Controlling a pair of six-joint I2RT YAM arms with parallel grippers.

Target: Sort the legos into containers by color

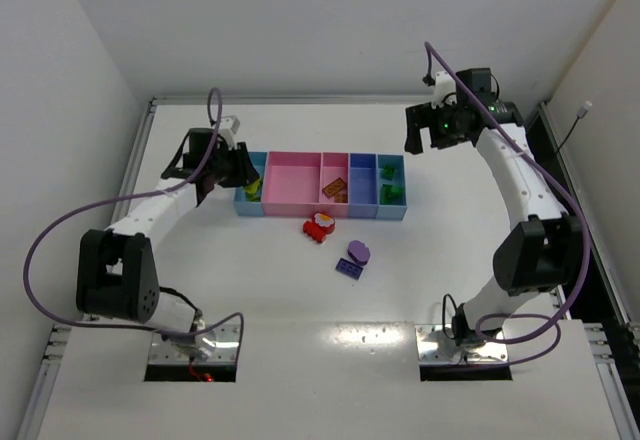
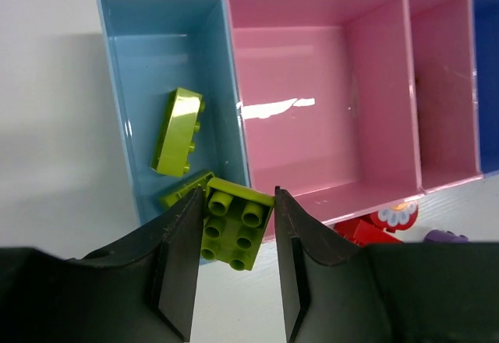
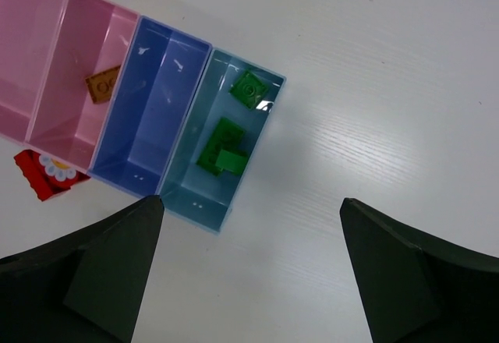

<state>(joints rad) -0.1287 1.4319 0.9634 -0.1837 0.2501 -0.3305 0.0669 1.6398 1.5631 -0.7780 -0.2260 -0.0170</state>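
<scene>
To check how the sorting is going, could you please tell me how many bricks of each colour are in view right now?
Yellow-green bricks: 3, one of them held in the left hand
Green bricks: 3, as far as I can tell
Orange bricks: 2
Red bricks: 2
Purple pieces: 2
Total: 12

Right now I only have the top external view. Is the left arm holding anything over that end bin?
Observer: Yes, the left wrist view shows a yellow-green brick pinched between the left fingers.
Operator: Anything already in that bin?
Observer: Two more yellow-green bricks lie in the light blue bin, one partly hidden by the fingers.
Operator: And the other arm?
Observer: The right fingers are spread wide with nothing between them.
</scene>
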